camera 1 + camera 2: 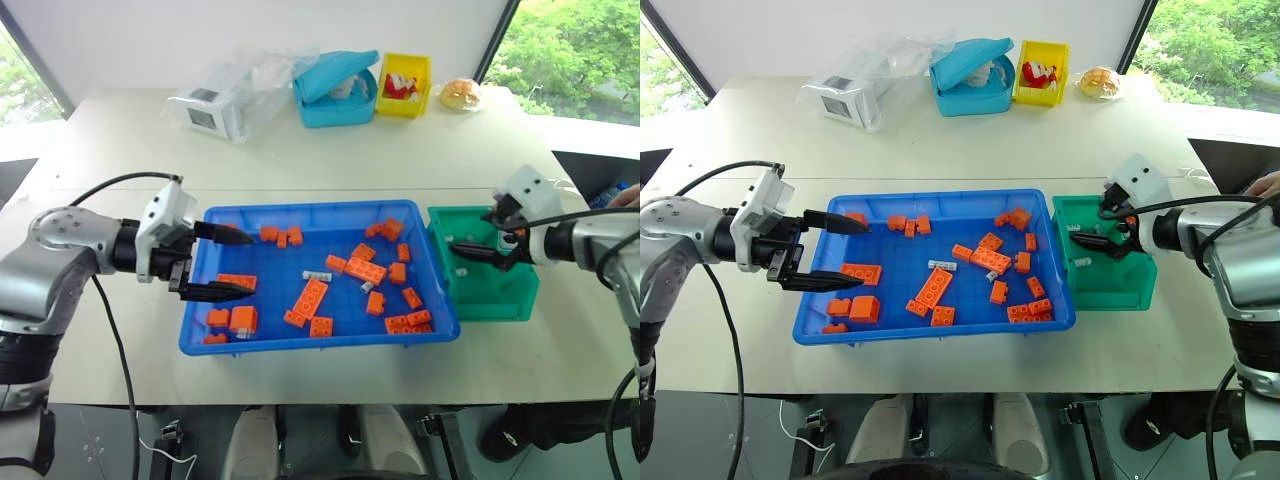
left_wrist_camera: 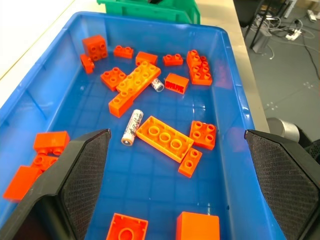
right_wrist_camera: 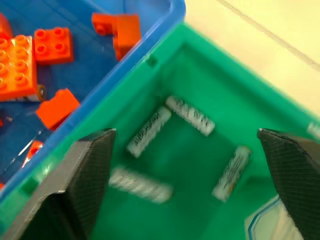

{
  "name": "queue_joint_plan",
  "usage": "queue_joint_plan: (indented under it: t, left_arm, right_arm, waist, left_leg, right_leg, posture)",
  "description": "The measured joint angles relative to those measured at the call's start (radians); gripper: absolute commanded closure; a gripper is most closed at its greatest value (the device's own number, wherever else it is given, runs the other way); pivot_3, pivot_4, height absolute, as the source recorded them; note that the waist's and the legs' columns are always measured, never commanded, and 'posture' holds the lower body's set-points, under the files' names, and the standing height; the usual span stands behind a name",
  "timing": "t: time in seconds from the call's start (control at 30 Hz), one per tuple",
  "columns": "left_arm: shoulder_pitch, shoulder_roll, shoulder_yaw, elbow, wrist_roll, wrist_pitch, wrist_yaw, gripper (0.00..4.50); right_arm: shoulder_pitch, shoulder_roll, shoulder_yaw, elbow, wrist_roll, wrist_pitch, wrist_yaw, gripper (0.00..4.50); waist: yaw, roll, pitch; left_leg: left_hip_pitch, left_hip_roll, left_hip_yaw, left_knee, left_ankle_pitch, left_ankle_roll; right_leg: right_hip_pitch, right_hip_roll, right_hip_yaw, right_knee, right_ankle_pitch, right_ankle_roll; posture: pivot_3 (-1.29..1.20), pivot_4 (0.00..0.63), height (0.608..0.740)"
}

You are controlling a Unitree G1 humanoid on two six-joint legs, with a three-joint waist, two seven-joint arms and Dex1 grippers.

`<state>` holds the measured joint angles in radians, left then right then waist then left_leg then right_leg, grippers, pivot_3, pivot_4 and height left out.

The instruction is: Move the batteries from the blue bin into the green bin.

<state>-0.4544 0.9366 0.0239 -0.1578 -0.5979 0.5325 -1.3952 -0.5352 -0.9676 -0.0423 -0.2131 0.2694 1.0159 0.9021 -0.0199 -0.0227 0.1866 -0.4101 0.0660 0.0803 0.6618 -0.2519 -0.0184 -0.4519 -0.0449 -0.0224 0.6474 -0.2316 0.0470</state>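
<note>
Your right tool [image 1: 497, 243] hung over the green bin [image 1: 497, 300] at the right of the frame, jaws wide and empty, four batteries [image 3: 148, 131] already lying on the bin floor beneath it. Your left tool [image 1: 228, 264], also wide open and holding nothing, sat over the left end of the blue bin [image 1: 330, 338]. A remaining battery [image 2: 132, 127] lay straight ahead between its fingers, its long axis running roughly along the reach, beside an orange brick [image 2: 164, 138], so I judged the left arm nearer.

The two head cameras look forward and down over the whole table [image 1: 300, 140]. Each wrist camera peers close along its own fingers, one into the blue bin [image 2: 235, 100], the other into the green bin [image 3: 210, 65], sharing the blue rim.
</note>
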Motion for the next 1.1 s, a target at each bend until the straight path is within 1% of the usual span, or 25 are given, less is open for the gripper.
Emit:
queue_joint_plan:
  t: [0.1,0.2,0.27,0.3,0.33,0.37,0.43,0.5,0.7,0.87,1.03,1.1]
  left_arm:
    - [-0.007,-0.003,-0.003,0.003,0.000,-0.002,0.000,0.00]
    - [-0.013,-0.004,-0.003,0.003,0.000,-0.002,0.001,0.00]
    - [-0.013,-0.004,-0.003,0.002,-0.001,-0.001,0.002,0.00]
    - [-0.013,-0.004,-0.003,0.001,-0.001,0.000,0.003,0.00]
    - [-0.013,-0.004,-0.003,-0.002,-0.001,0.001,0.004,0.00]
    - [-0.012,-0.003,-0.003,-0.003,-0.002,0.002,0.004,0.00]
    - [-0.009,0.000,0.000,-0.006,-0.002,0.005,0.007,0.00]
    - [0.004,0.006,0.008,-0.020,-0.004,0.009,0.013,0.00]
    - [0.051,0.028,0.055,-0.058,-0.023,0.031,0.036,0.00]
    - [0.060,0.031,0.076,-0.068,-0.026,0.045,0.055,0.00]
    - [0.061,0.031,0.080,-0.083,-0.036,0.052,0.069,0.00]
    - [0.061,0.031,0.080,-0.083,-0.042,0.052,0.071,0.00]
  right_arm:
    - [-0.125,0.027,0.068,-0.001,0.010,-0.034,0.026,0.02]
    - [-0.230,0.103,0.168,-0.023,0.020,-0.060,0.056,0.02]
    - [-0.260,0.162,0.248,-0.025,0.017,-0.072,0.067,0.53]
    - [-0.267,0.188,0.288,-0.024,0.011,-0.081,0.070,0.88]
    - [-0.270,0.218,0.338,-0.021,0.001,-0.098,0.073,1.49]
    - [-0.271,0.244,0.378,-0.020,-0.008,-0.110,0.077,1.88]
    - [-0.284,0.300,0.455,-0.008,-0.033,-0.128,0.077,1.88]
    - [-0.299,0.356,0.517,0.018,-0.059,-0.150,0.076,1.88]
    - [-0.326,0.474,0.600,0.154,-0.133,-0.215,0.057,1.88]
    - [-0.329,0.517,0.625,0.245,-0.180,-0.271,0.057,1.88]
    - [-0.326,0.521,0.654,0.296,-0.231,-0.325,0.076,1.88]
    - [-0.321,0.520,0.655,0.292,-0.237,-0.335,0.087,2.40]
  waist:
    - [-0.003,0.000,0.000]
    - [0.001,0.000,0.000]
    - [0.003,0.000,0.000]
    - [0.004,0.000,0.000]
    - [0.006,0.000,0.000]
    - [0.007,0.000,0.000]
    - [0.007,0.000,0.000]
    - [0.007,0.000,0.000]
    - [0.007,-0.001,0.000]
    - [0.007,-0.001,0.000]
    - [0.006,-0.001,0.000]
    - [0.006,-0.001,0.000]
  left_leg:
    - [0.000,0.001,0.000,0.000,0.000,0.000]
    - [0.000,0.001,-0.001,-0.001,0.000,0.000]
    - [-0.002,0.001,-0.001,-0.001,0.000,0.000]
    - [-0.002,0.001,-0.001,-0.001,0.000,0.000]
    - [-0.004,0.001,-0.001,0.000,0.000,0.000]
    - [-0.006,0.001,-0.001,0.001,0.000,0.000]
    - [-0.012,0.000,-0.001,0.004,0.000,0.000]
    - [-0.013,0.000,-0.001,0.005,0.000,0.000]
    - [-0.013,0.000,-0.002,0.005,0.000,0.000]
    - [-0.013,0.000,-0.002,0.005,0.000,0.000]
    - [-0.013,0.000,-0.002,0.005,0.000,0.000]
    - [-0.013,0.000,-0.002,0.005,0.000,0.000]
  right_leg:
    - [-0.001,0.001,0.000,0.001,0.000,0.000]
    - [-0.001,0.002,0.000,0.001,0.001,0.002]
    - [-0.002,0.002,0.000,0.001,0.001,0.002]
    - [-0.003,0.001,0.000,0.001,0.001,0.002]
    - [-0.004,0.001,0.000,0.001,0.001,0.002]
    - [-0.006,0.001,0.000,0.001,0.001,0.002]
    - [-0.010,0.000,-0.001,0.002,0.002,0.003]
    - [-0.010,0.000,-0.001,0.002,0.002,0.003]
    - [-0.010,0.000,-0.003,0.002,0.002,0.003]
    - [-0.010,0.000,-0.003,0.002,0.002,0.003]
    - [-0.010,0.000,-0.003,0.002,0.002,0.003]
    - [-0.010,0.000,-0.003,0.002,0.002,0.003]
  posture:
    - [0.00,0.150,0.736]
    - [0.00,0.150,0.736]
    - [0.00,0.150,0.736]
    - [0.00,0.150,0.736]
    - [0.00,0.150,0.736]
    - [0.00,0.150,0.736]
    - [0.00,0.150,0.736]
    - [0.00,0.150,0.736]
    - [0.00,0.150,0.736]
    - [0.00,0.150,0.736]
    - [0.00,0.150,0.736]
    - [0.00,0.150,0.736]
